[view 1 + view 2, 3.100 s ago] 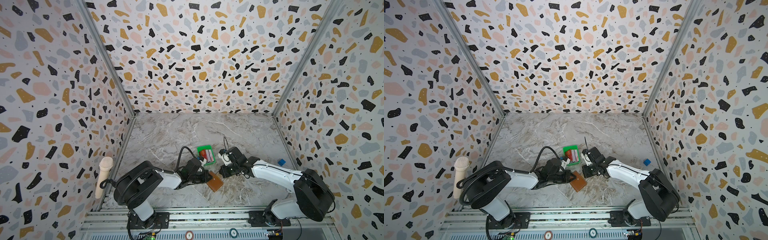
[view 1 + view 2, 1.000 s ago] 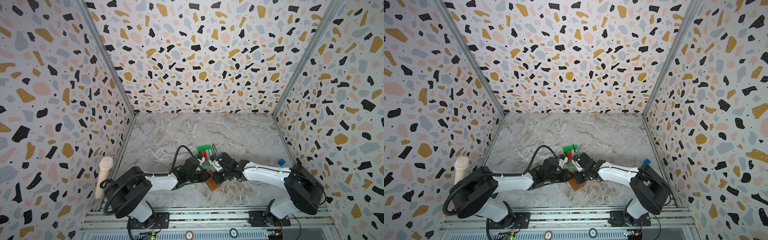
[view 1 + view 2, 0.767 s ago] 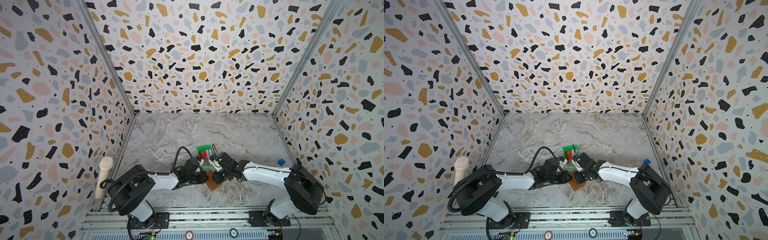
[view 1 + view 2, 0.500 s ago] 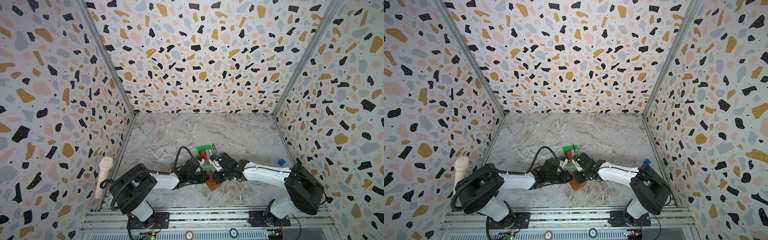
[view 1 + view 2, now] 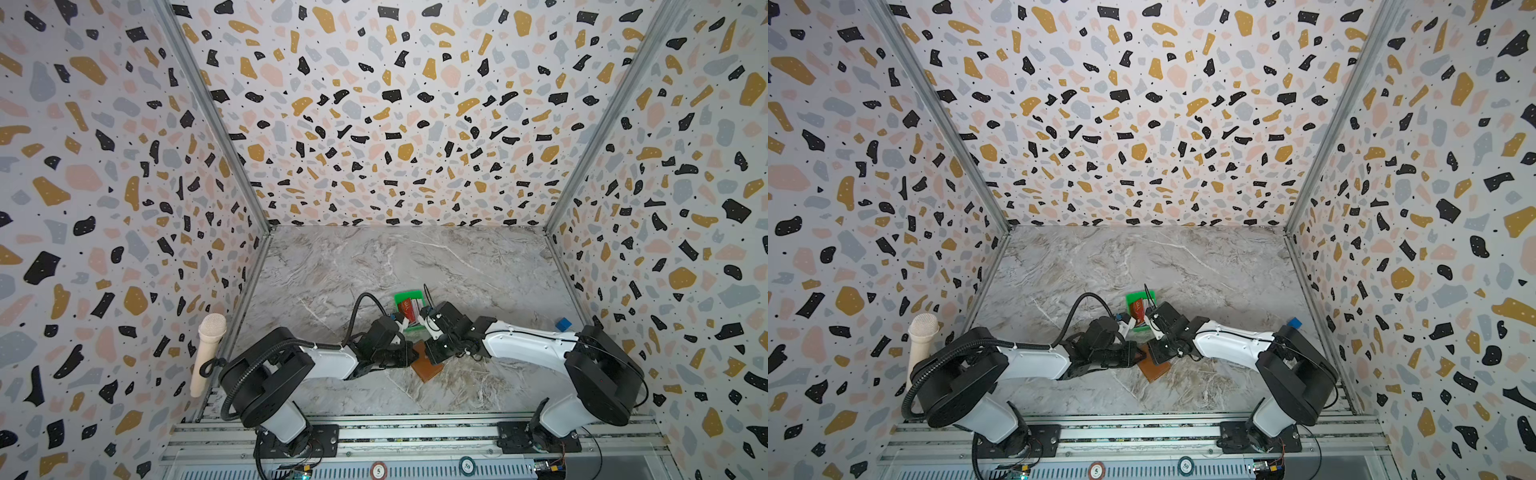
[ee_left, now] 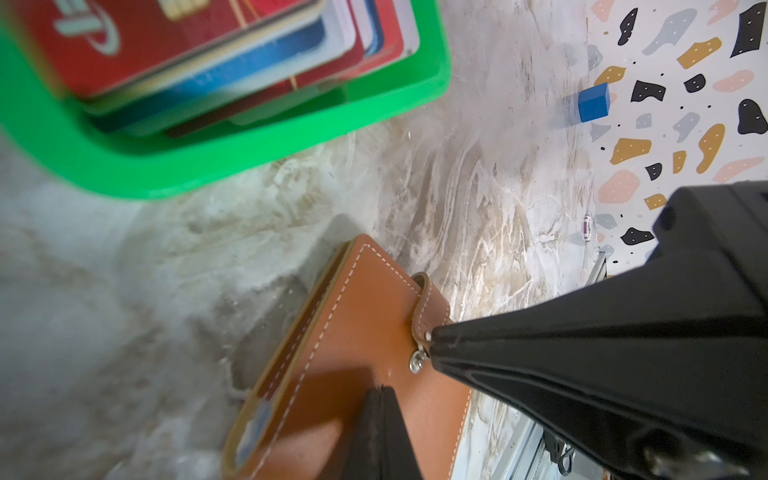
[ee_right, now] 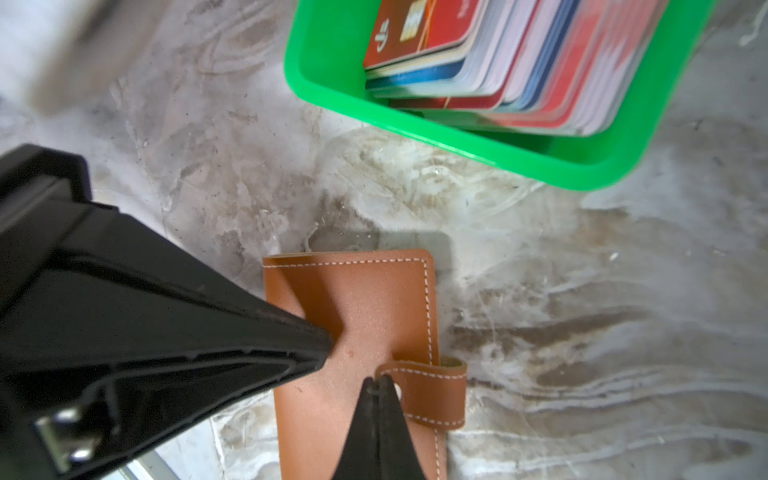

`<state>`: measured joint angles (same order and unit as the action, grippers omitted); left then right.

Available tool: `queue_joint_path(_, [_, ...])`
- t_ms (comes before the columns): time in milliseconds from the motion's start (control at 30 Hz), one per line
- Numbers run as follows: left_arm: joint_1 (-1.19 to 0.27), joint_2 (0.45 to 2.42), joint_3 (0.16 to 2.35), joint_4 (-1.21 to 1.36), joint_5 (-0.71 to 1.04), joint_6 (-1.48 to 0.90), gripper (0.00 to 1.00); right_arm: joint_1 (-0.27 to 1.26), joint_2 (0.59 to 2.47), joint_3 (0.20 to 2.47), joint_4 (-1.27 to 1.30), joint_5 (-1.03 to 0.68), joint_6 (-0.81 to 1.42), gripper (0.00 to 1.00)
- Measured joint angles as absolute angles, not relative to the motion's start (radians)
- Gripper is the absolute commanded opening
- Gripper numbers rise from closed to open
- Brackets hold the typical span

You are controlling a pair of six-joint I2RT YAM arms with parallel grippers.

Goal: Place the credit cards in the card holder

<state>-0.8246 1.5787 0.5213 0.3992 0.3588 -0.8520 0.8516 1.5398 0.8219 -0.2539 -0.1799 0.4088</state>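
On the grey marbled bench (image 5: 374,257), near its front edge, the tan-brown, white-stitched leather-like card holder (image 5: 428,366) lies flat and closed between the two arms.

Progress: no part of the task proper is done. No card is in the holder and its inner sleeves are not exposed. The brown strap (image 7: 432,395) wraps round the holder's opening edge. In the left wrist view its end sits just beside the metal snap stud (image 6: 417,361). I judge that unfastening is the step in hand, but I cannot confirm that the strap is free.

Fingers: the left gripper (image 6: 380,392) is closed and empty, its tip pressed on the cover. The right gripper (image 7: 380,383) is also closed, its tip at the strap's end. Whether it pinches the strap or only pushes against it cannot be told.

The credit cards (image 7: 498,54), thin rectangular plastic in red, blue and white, lean overlapped in a bright green plastic tray (image 7: 457,141). The tray stands near the holder on its far side, not touching it.

Outstanding: free the strap, open the cover, then lift the cards out and slide them into the sleeves.

Count:
- Card holder: one.
- Green tray: one.
- Grippers: two.
- Small blue cube (image 5: 563,323): one, by the right wall and well apart from the work.
- Cards: one stack of many. The edges blur together, so there is no exact count.
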Motion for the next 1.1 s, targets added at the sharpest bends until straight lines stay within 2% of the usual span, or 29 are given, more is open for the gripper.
queue_joint_path(1100, [-0.812,1.588,0.517,0.415,0.381,-0.852,0.0,0.907,1.534,0.799,-0.226,-0.147,0.426,0.0])
